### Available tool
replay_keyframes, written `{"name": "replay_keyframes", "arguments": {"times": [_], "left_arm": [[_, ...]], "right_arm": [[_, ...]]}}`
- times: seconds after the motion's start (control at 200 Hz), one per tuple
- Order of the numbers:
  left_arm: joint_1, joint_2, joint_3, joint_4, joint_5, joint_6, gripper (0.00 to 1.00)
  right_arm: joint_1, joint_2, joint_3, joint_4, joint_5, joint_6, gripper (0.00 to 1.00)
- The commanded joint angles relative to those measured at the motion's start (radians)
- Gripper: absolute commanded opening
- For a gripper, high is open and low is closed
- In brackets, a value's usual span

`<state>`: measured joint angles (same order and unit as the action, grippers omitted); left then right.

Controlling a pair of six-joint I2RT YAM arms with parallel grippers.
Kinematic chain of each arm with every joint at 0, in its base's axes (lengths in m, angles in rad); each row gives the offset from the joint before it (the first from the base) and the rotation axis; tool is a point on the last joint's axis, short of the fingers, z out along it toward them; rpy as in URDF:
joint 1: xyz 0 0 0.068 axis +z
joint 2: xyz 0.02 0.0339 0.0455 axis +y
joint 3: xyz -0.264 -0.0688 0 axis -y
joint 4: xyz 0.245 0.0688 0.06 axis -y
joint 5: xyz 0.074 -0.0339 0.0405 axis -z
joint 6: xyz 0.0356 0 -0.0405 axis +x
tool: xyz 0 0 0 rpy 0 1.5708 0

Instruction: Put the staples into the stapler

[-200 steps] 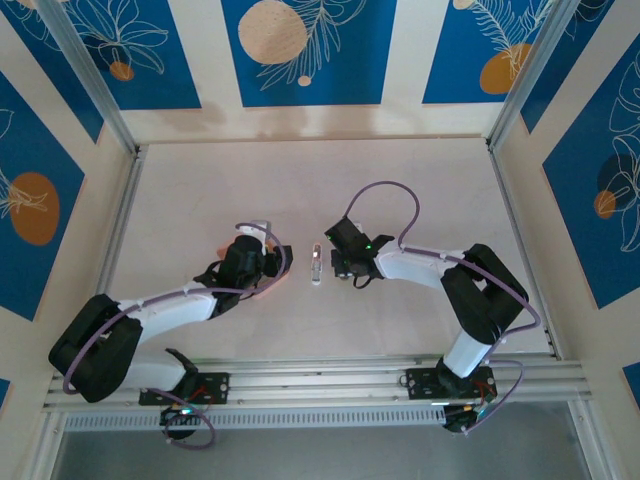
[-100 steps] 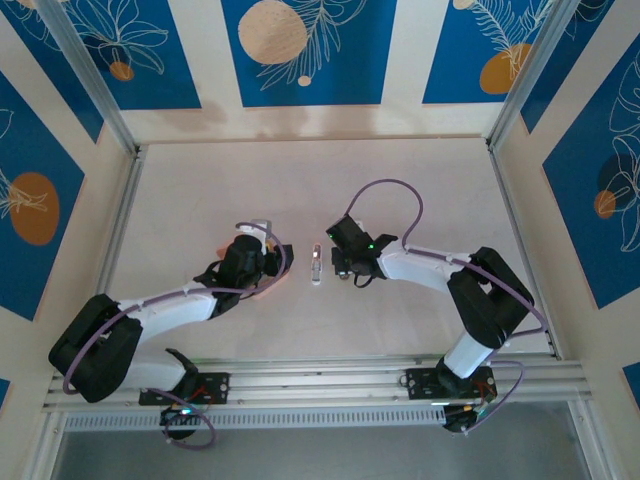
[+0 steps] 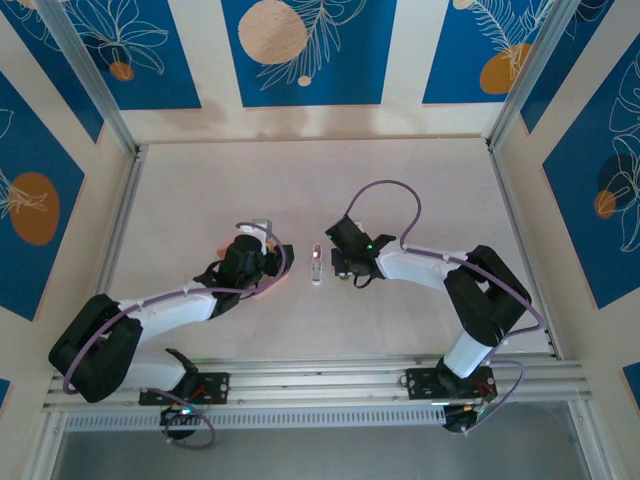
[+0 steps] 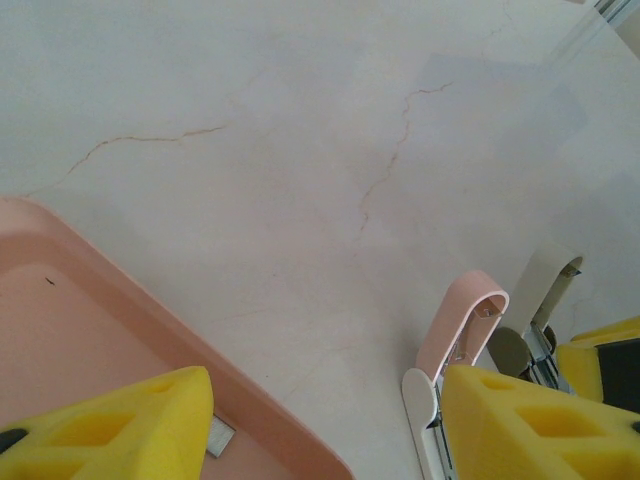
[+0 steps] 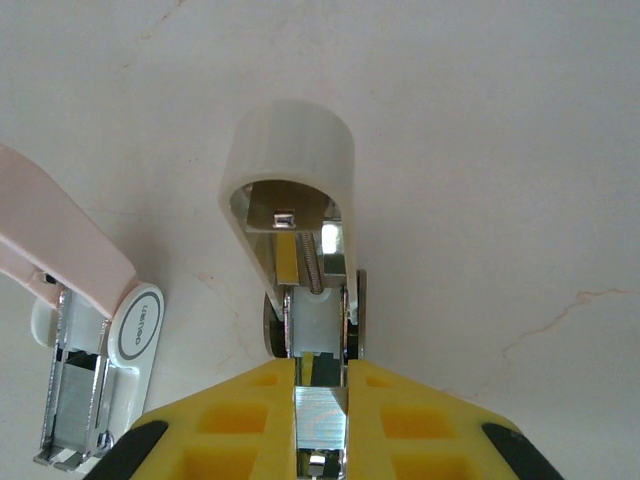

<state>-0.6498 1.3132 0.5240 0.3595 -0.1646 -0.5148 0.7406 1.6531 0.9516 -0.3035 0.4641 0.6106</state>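
Note:
My right gripper is shut on a short ridged strip of the staples. It holds the strip just over the open channel of a white stapler, whose lid stands raised with the spring showing. From above, the right gripper sits right of centre. My left gripper is open; one yellow finger hangs over the pink tray, where a small grey staples piece lies. The other finger is beside a pink-lidded stapler.
The pink-lidded stapler lies open on its white base just left of the white one, and from above this stapler lies between the two grippers. Aluminium rails border the pale marble table at left, right and front.

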Motion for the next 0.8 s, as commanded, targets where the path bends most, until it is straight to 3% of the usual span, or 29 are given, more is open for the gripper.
{"name": "replay_keyframes", "arguments": {"times": [0.0,0.795], "left_arm": [[0.014,-0.002,-0.013,0.027,0.009,0.015,0.62],[0.014,-0.01,-0.018,0.025,0.01,0.017,0.62]], "right_arm": [[0.006,0.011,0.015,0.0,-0.008,0.001,0.17],[0.008,0.02,0.024,-0.008,-0.022,0.009,0.17]]}}
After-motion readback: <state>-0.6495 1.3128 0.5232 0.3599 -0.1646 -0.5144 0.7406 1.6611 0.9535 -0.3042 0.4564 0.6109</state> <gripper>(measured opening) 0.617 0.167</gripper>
